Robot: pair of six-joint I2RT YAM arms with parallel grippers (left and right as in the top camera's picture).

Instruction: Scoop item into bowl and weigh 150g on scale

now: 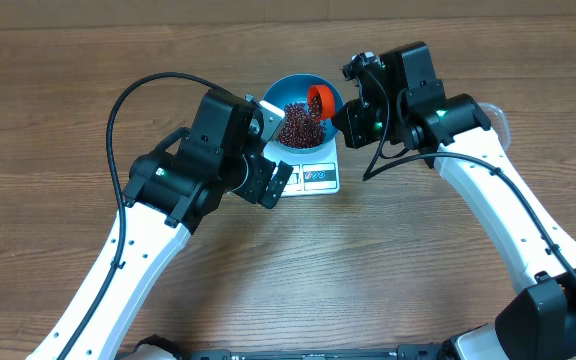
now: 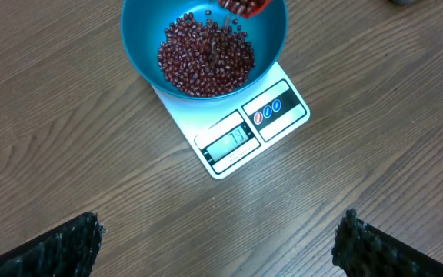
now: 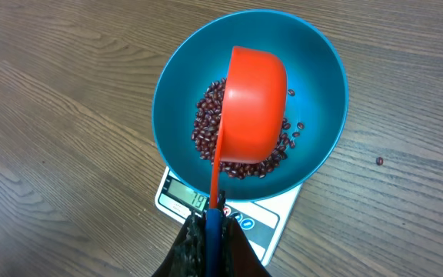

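Overhead view: left gripper (image 1: pixel 271 147) hangs beside the scale (image 1: pixel 318 178), jaws wide, holding nothing. Blue bowl (image 1: pixel 280 92) sits on the scale, beans (image 1: pixel 298 125) heaped inside. Orange scoop (image 1: pixel 320 98) is tipped over the bowl, its handle pinched in the right gripper (image 1: pixel 346 115). Step in hand: pouring. Display digits too blurred to read. Next move likely calls for a slow trickle, watching the reading.

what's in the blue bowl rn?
A heap of red-brown beans, with the orange scoop tipped over them, its handle in the right fingers. The beans cover part of the bowl's floor. In the right wrist view, the scoop hides part of the heap.
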